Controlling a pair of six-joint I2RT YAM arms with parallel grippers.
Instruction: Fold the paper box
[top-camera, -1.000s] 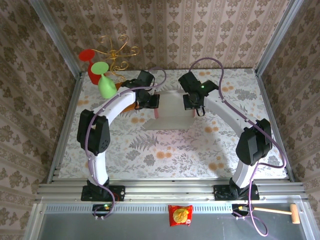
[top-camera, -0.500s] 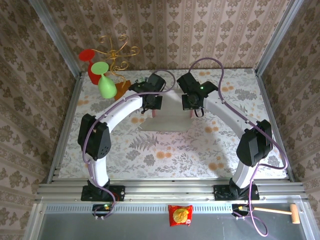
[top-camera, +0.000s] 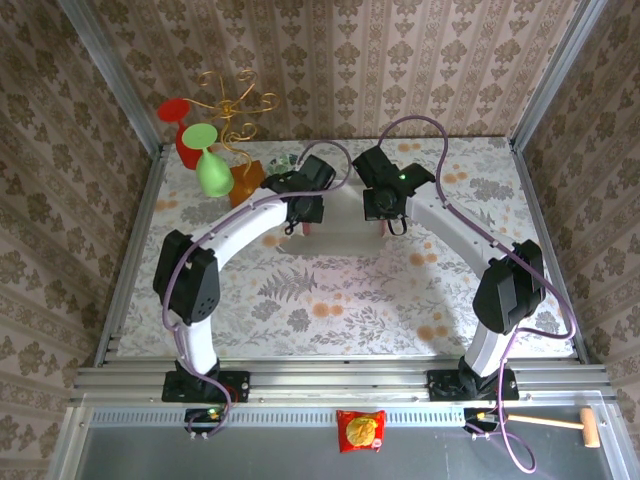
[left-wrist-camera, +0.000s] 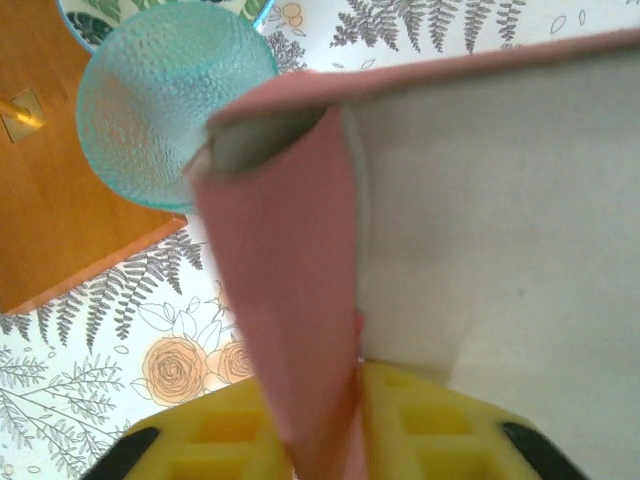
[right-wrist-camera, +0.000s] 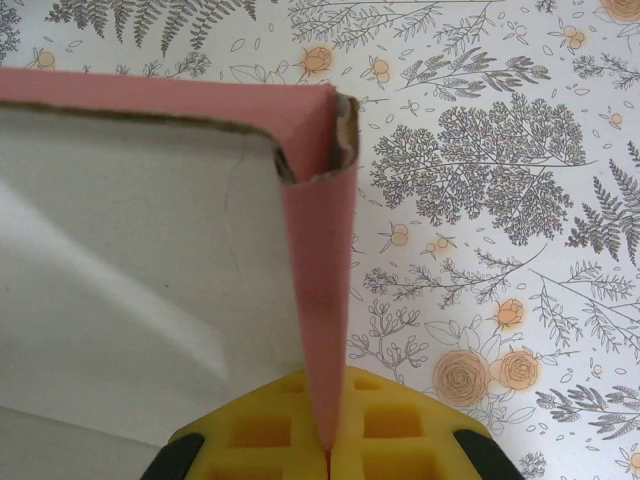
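**Both side flaps upright, corners not yet locked**

Paper box (top-camera: 345, 228) at the far middle of the table (top-camera: 330, 300), held between the two arms with its white inside facing up. Left claw (top-camera: 303, 213) opening on the left flap (left-wrist-camera: 290, 290), with pink card still standing between the yellow pads (left-wrist-camera: 220, 440). Right claw (right-wrist-camera: 328, 425) closed tight on the right flap (right-wrist-camera: 320, 280), pads meeting on the thin card.

A claw at each flap, presumably to stand it square to the base panel and hold it there. Mirrored claws on opposite sides, likely to keep the base flat and stop it sliding during the fold.

From the right wrist: flap upright, meeting the back wall at a rounded corner, a small tab curled inside. From the left wrist: flap leaning rather than square, with a dark opening at the top corner under the back wall's edge.

Teal cup (left-wrist-camera: 170, 100) and orange-brown block (left-wrist-camera: 50, 200) just beyond the box's left corner. Near it, though impossible to say whether touching. Good reason not to swing that flap outward.

Judged stage: side walls raised, joints loose. Next, probably, squaring the left corner and seating tabs in slots. Risks: creasing the thin card, or a flap springing back on release.
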